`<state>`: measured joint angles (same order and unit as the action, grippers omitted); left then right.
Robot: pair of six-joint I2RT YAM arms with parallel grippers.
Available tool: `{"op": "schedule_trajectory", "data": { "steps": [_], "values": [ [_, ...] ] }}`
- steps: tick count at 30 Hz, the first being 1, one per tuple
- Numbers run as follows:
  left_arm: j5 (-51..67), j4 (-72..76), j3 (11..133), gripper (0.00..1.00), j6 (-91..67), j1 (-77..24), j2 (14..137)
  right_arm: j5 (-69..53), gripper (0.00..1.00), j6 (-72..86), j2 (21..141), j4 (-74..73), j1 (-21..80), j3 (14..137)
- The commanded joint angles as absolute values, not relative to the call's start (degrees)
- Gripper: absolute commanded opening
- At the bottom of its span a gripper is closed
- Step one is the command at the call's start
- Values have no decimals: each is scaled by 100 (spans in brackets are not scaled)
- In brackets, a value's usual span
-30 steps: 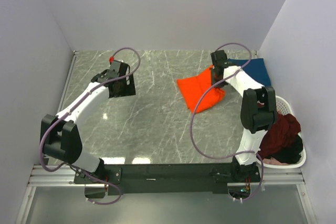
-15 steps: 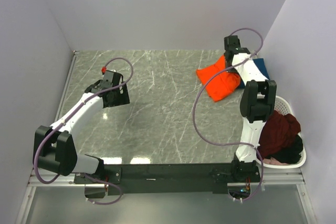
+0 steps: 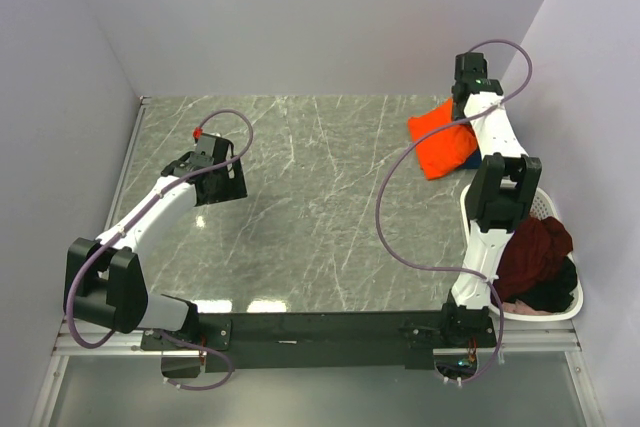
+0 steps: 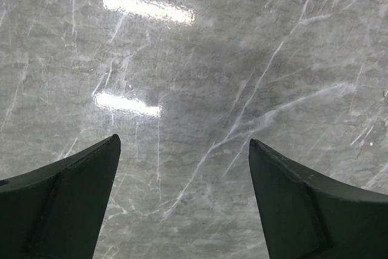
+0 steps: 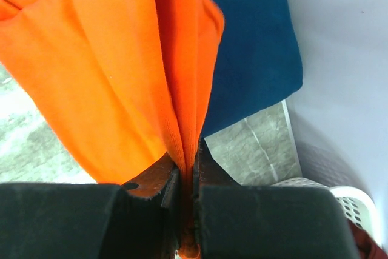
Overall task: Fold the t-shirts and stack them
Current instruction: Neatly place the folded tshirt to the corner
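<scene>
Right gripper [image 5: 195, 174] clamped on orange t-shirt [image 5: 115, 71], w/ navy t-shirt [image 5: 254, 59] partly hidden behind it; left gripper [image 4: 183, 139] spread wide, empty.

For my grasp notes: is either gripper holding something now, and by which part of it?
The right gripper is shut on the orange t-shirt, pinching a gathered fold of its cloth. The left gripper is open and holds nothing.

Lab test cell: bare walls [image 3: 300, 17] enclose a marble-patterned table [image 3: 300, 207].

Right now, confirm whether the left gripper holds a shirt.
No, the left gripper is open, and only the table shows between its jaws.
</scene>
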<state>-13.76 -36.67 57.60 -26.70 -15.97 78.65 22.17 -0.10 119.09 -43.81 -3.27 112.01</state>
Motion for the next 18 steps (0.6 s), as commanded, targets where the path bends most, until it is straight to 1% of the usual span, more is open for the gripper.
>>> {"op": "schedule_trajectory", "data": {
  "steps": [1,11,18],
  "values": [
    [-1275,-3551,5801,92,-2725,-1564,7866,2093,0,-9,11883,-4386,-351,11636],
    [-1222,-3525,5783,91,-2707,-1564,7849,1880,0,299,12023,-4587,-413,12277],
    [-1187,-3524,5766,91,-2698,-1556,7840,1907,0,334,11901,-4632,-457,12384]
  ]
}}
